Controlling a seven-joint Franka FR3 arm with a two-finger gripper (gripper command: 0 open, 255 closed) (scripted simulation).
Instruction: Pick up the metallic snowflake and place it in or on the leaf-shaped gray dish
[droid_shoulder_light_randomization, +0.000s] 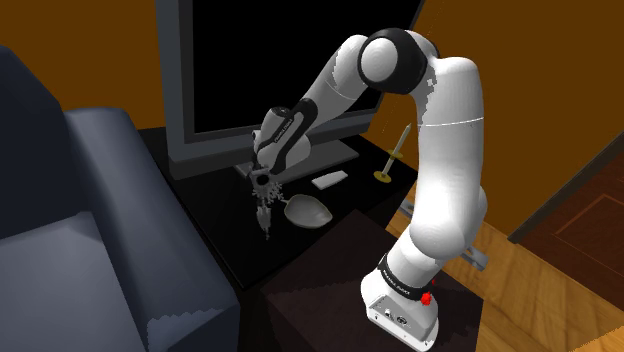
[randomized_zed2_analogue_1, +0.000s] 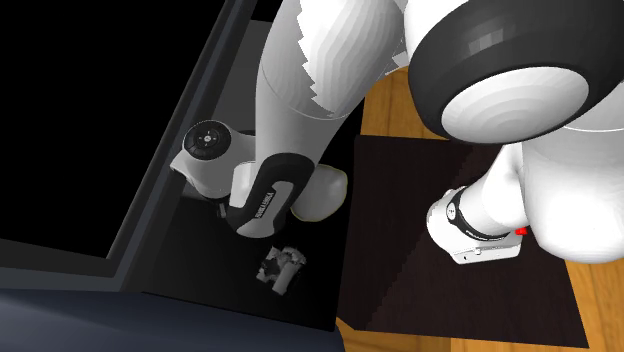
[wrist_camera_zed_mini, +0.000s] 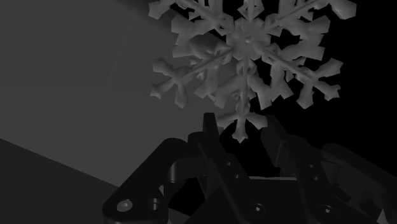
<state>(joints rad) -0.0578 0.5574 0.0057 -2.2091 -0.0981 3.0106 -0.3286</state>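
Observation:
A grey metallic snowflake (wrist_camera_zed_mini: 245, 44) has its nearest arm clasped between my black fingertips, so my gripper (wrist_camera_zed_mini: 240, 127) is shut on it. In the shoulder view the gripper (droid_shoulder_light_randomization: 263, 195) points down over the dark TV table, and the snowflake (droid_shoulder_light_randomization: 266, 218) hangs upright just below it. The leaf-shaped grey dish (droid_shoulder_light_randomization: 307, 211) lies on the table a short way towards the shoulder view's right of the gripper. From the second exterior view, the snowflake (randomized_zed2_analogue_1: 281, 265) sits below my wrist. The dish (randomized_zed2_analogue_1: 328, 190) is partly hidden behind the forearm.
A large black TV (droid_shoulder_light_randomization: 290, 70) stands close behind the gripper. On the dark table (droid_shoulder_light_randomization: 240, 250) lie a white remote (droid_shoulder_light_randomization: 329, 180) and a gold upright ornament (droid_shoulder_light_randomization: 390, 160). A blue-grey sofa (droid_shoulder_light_randomization: 90, 230) borders the table at the shoulder view's left.

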